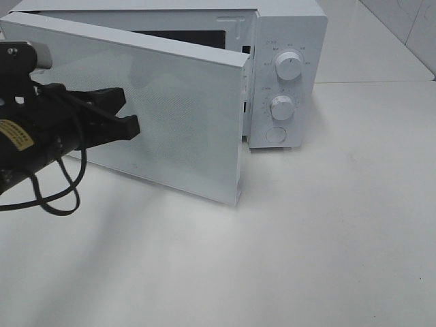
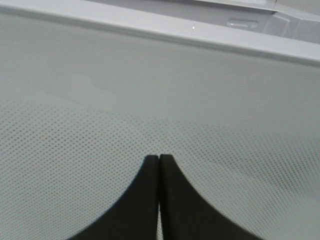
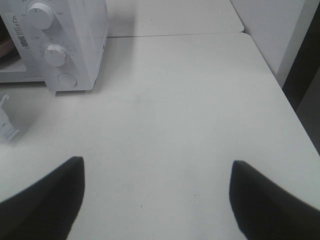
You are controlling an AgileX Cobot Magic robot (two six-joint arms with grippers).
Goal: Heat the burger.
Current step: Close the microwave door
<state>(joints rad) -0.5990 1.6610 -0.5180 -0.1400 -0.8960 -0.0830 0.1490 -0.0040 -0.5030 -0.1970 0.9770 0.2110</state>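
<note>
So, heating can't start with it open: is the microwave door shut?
Open. The door stands angled away from the body, its latch edge well clear of the control panel, with the dark cavity showing behind it.

Microwave (image 1: 286,41) body is showing plain white; upper knob (image 1: 289,68) and lower knob (image 1: 281,107) are showing white too. Its door (image 1: 170,116) is reading pale grey-white and carrying a fine dotted mesh pattern. Bench (image 1: 306,238) is showing flat white. Left tool (image 2: 159,159) and right tool (image 3: 156,161) are both showing matte black. Left arm is wearing a yellow label (image 1: 15,134) and trailing a black cable (image 1: 54,197).
</note>
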